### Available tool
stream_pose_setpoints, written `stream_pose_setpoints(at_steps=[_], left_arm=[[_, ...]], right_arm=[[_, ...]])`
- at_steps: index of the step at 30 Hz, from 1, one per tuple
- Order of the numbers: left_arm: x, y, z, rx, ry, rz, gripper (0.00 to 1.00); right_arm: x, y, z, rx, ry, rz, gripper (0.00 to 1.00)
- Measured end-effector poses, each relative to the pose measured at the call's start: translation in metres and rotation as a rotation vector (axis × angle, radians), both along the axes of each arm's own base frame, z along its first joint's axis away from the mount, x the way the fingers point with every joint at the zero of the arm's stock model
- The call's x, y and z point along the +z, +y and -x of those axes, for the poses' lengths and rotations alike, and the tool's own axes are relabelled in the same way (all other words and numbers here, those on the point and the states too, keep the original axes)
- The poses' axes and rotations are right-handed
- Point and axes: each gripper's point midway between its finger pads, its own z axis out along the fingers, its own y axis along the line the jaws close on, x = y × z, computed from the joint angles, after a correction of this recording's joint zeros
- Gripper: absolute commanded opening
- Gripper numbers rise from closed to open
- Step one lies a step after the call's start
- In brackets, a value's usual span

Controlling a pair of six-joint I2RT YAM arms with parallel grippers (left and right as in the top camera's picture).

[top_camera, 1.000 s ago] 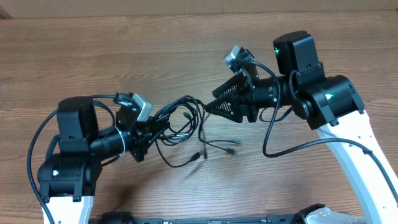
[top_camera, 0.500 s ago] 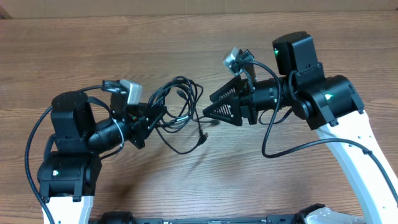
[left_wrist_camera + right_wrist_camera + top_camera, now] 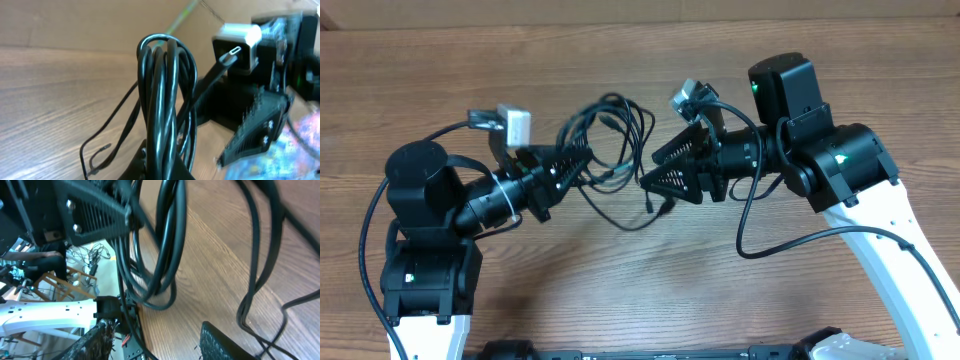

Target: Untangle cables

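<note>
Black cables (image 3: 160,100) are pinched in the left pincer (image 3: 578,162), lifted over the bench (image 3: 620,50) in the middle. Right pincer (image 3: 650,180) stands half wide, seemingly empty. I think separating is in hand; next it must catch one loose strand.

Wooden table (image 3: 620,300), cardboard backdrop (image 3: 75,20)
</note>
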Motion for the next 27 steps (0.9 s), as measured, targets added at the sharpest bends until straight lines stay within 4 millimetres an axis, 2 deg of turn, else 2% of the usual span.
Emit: stream_pose_setpoints(at_steps=[10,15,19,27], left_arm=[[0.004,0.014,-0.019,0.175,0.223,0.182,0.04],[0.034,0.015,-0.024,0.177,0.141,0.255,0.04],[0.064,0.010,-0.018,0.120,0.031,0.296,0.05],[0.063,0.005,-0.011,0.074,0.078,0.316,0.04]], right_arm=[[0.026,0.011,-0.017,-0.007,-0.122,-0.090,0.54],[0.028,0.018,-0.012,0.009,-0.116,-0.100,0.54],[0.027,0.022,-0.016,0.009,-0.106,-0.107,0.52],[0.034,0.029,-0.026,-0.002,-0.111,-0.146,0.56]])
